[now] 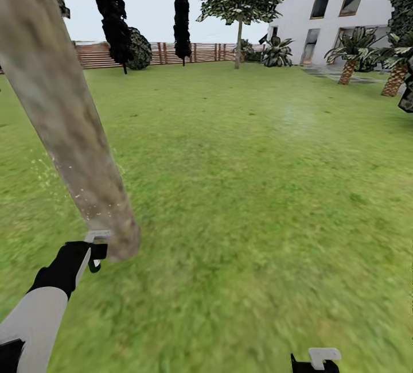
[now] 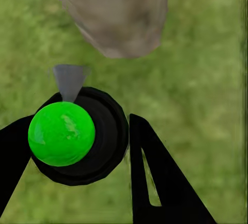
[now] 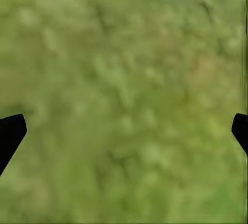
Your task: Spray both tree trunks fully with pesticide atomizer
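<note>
A thick grey-brown tree trunk (image 1: pixel 69 120) slants across the left of the head view, its base (image 2: pixel 119 17) close ahead in the left wrist view. Whitish pesticide specks (image 1: pixel 86 195) dot the lower bark and the grass beside it. My left gripper (image 1: pixel 93 253) is shut on the pesticide atomizer (image 2: pixel 77 136), a dark round body with a bright green top. Its pale grey nozzle (image 2: pixel 68 79) points at the trunk's foot, a short gap away. My right gripper (image 1: pixel 315 361) hangs low over the grass (image 3: pixel 124 79), open and holding nothing. A second tree (image 1: pixel 238 34) stands far off near the fence.
Green lawn (image 1: pixel 258 189) spreads wide to the right and ahead. A brown slat fence (image 1: pixel 166 53) with dark conifers (image 1: pixel 115 17) closes the back. A white house (image 1: pixel 338 11) and palms (image 1: pixel 350 63) stand at the far right.
</note>
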Motion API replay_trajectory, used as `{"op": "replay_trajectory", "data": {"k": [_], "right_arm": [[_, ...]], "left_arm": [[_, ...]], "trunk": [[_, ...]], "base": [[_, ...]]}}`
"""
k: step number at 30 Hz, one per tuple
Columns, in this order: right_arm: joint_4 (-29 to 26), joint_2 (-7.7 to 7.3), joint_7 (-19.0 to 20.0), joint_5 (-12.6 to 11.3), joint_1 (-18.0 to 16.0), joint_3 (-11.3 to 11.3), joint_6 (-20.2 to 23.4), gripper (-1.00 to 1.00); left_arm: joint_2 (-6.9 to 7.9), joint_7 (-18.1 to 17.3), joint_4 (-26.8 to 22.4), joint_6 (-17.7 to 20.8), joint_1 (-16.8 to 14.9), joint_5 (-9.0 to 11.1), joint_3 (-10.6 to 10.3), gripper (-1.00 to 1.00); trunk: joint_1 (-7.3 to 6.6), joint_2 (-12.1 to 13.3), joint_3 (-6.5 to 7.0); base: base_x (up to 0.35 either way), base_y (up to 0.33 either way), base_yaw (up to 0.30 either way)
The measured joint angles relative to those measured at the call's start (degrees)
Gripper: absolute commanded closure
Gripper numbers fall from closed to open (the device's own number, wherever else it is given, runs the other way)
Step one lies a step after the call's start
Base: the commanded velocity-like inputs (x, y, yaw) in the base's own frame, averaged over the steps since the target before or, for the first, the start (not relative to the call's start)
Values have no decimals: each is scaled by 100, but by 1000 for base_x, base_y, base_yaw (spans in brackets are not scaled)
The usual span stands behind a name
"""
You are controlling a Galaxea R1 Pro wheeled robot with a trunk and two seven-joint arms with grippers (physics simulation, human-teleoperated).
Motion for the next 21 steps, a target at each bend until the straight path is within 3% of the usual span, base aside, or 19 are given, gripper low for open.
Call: {"op": "replay_trajectory", "data": {"k": [6, 21], "right_arm": [[0, 1, 0, 0, 0, 0, 0, -100], [1, 9, 0, 0, -3, 8, 1, -100]], "left_arm": [[0, 4, -5, 0, 0, -1, 0, 100], [19, 6, -7, 2, 1, -6, 36, 100]], "trunk": [[0, 0, 0], [0, 0, 0]], "base": [[164, -264, 48], [164, -264, 270]]}}
